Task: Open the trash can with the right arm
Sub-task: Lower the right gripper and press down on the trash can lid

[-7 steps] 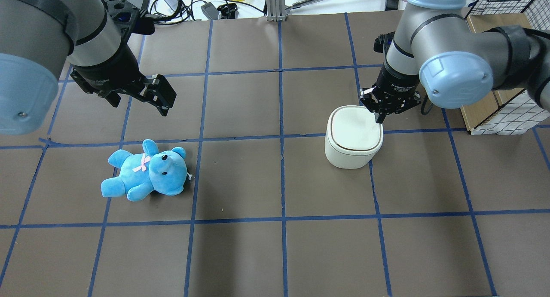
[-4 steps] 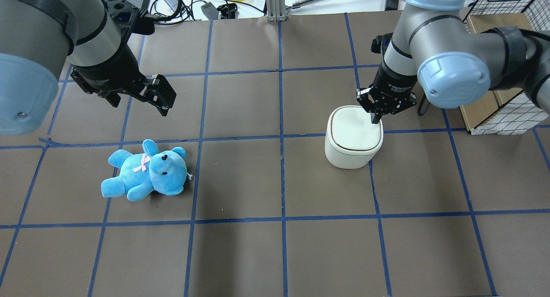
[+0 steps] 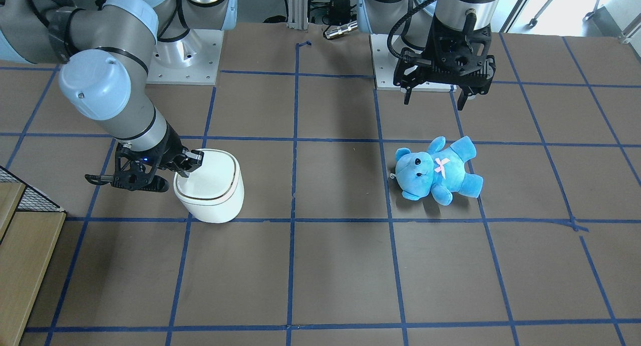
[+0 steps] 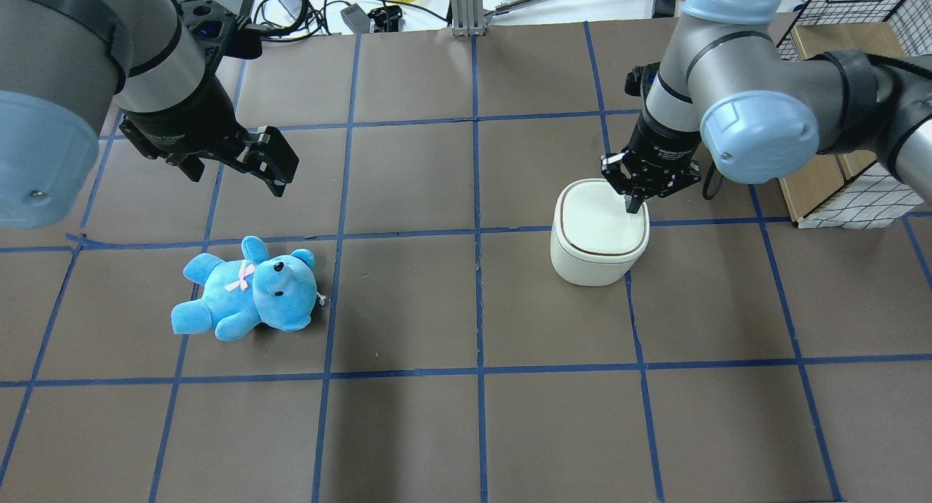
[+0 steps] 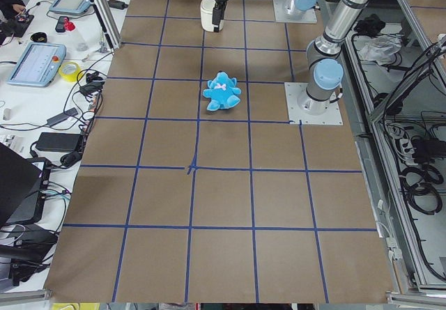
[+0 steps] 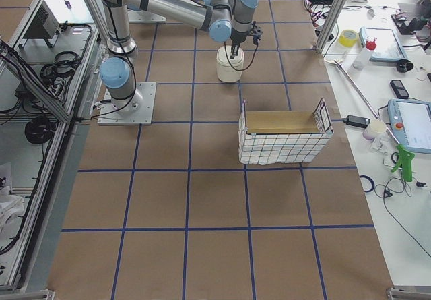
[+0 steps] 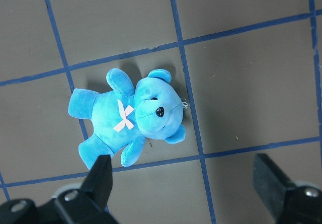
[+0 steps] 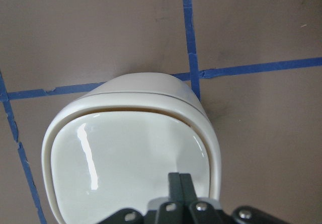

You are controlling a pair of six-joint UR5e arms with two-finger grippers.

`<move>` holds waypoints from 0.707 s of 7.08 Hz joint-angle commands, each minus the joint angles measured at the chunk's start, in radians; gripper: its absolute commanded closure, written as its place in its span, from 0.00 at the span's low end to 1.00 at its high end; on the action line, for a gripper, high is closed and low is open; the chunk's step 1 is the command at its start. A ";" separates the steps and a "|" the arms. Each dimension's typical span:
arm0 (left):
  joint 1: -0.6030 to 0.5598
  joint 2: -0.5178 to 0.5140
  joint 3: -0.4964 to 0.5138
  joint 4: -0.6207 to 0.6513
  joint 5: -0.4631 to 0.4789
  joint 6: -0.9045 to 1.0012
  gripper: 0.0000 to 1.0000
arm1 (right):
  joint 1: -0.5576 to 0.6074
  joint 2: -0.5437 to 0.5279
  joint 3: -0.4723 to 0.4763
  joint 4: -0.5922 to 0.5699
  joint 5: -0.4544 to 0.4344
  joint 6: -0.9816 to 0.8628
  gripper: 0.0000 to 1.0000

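The white trash can (image 4: 593, 234) stands right of the table's middle with its lid down; it also shows in the front view (image 3: 215, 188) and the right wrist view (image 8: 126, 158). My right gripper (image 4: 633, 204) is shut and empty. Its closed fingertips (image 8: 179, 181) point down onto the lid near the can's far right edge, seemingly touching it. A thin dark seam shows at the lid's opposite edge. My left gripper (image 4: 271, 167) is open and empty, hovering above the table behind the blue plush bear (image 4: 247, 292). The left wrist view shows the bear (image 7: 131, 118) below the open gripper (image 7: 186, 183).
A wire basket with a cardboard liner (image 4: 852, 190) stands just right of the right arm, also in the right-side view (image 6: 283, 138). Cables and small devices (image 4: 306, 8) lie past the table's far edge. Blue tape lines grid the brown table (image 4: 480, 416).
My right gripper has moved only very slightly left, still near the lid's right edge. The left arm, bear and can have not moved.
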State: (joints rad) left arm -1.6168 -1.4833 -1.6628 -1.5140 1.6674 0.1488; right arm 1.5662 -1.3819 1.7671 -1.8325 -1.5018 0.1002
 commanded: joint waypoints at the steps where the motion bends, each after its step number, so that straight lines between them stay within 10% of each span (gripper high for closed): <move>1: 0.000 0.000 0.000 0.000 0.000 0.000 0.00 | 0.000 0.009 0.000 0.001 0.000 0.004 1.00; 5: 0.000 0.000 0.000 0.000 0.000 0.000 0.00 | 0.000 0.018 0.000 -0.001 0.000 0.003 1.00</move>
State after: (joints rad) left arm -1.6168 -1.4833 -1.6628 -1.5140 1.6674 0.1488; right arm 1.5662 -1.3655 1.7661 -1.8331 -1.5011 0.1039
